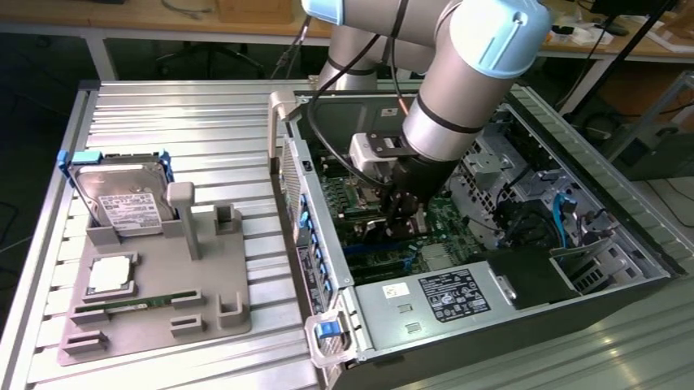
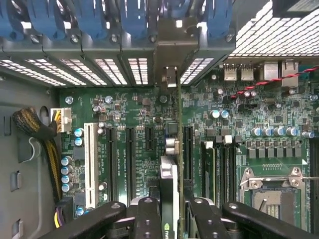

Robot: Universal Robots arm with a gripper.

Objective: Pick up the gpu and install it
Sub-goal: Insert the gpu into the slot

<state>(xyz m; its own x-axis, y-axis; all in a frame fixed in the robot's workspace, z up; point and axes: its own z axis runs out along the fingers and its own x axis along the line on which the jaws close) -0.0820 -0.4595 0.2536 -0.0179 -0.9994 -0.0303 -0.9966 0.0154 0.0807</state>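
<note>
Ribbed metal tabletop (image 1: 162, 114) carries the whole setup, with lab benches behind it. At the exterior view's left sits a grey parts holder (image 1: 162, 313) with a hard drive (image 1: 125, 199) standing in its blue-edged cradle, a square processor (image 1: 112, 275) lying flat, and a narrow green memory stick (image 1: 141, 303) in a slot near the front. Further toward the exterior view's right lies the open computer case (image 1: 466, 244), its power supply (image 1: 450, 294) along the near wall, and the arm reaches down into it. The gripper (image 1: 404, 213) hangs low over the motherboard (image 1: 375, 244). In the wrist view the gpu (image 2: 170, 174) shows edge-on, pinched between the black fingers (image 2: 147, 214), which stand partly closed on either side of its thin body; its metal bracket end (image 2: 169, 77) points at the slotted rear panel (image 2: 104, 69), and the card hangs over the row of black expansion slots (image 2: 149, 159), beside the white slot (image 2: 90, 164). Whether its edge connector has entered a slot cannot be told. I judge the card to be stiff and fairly light, but fragile: its fan shroud and board components would not bear squeezing, so the flat faces near the top edge look the safest hold, keeping it upright so it does not twist in the pinch.
</note>
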